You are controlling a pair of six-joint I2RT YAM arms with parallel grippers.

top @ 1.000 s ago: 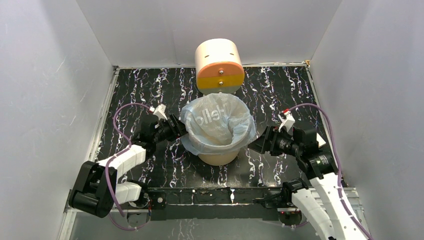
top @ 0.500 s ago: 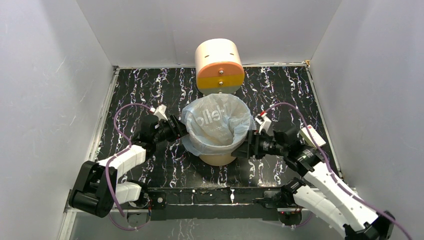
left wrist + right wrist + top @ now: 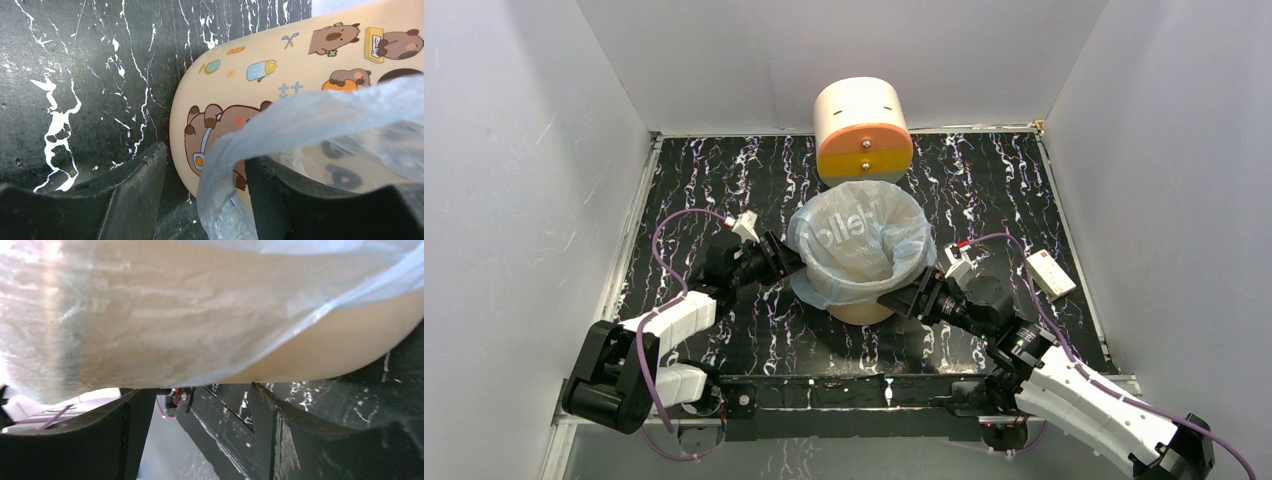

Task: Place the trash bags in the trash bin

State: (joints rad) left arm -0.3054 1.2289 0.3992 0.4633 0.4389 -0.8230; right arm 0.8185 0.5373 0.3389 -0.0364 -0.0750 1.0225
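right gripper (image 3: 896, 298) closer, at bin (image 3: 860, 316) (left gripper (image 3: 794, 263) unmoved)

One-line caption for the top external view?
Pale-blue trash bag lining the beige trash bin, left tool and right tool at its sides, jaws open.

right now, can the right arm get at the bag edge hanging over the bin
Probably yes: the right gripper is open beside the trash bin, the trash bag overhang just past its fingers, nothing between.
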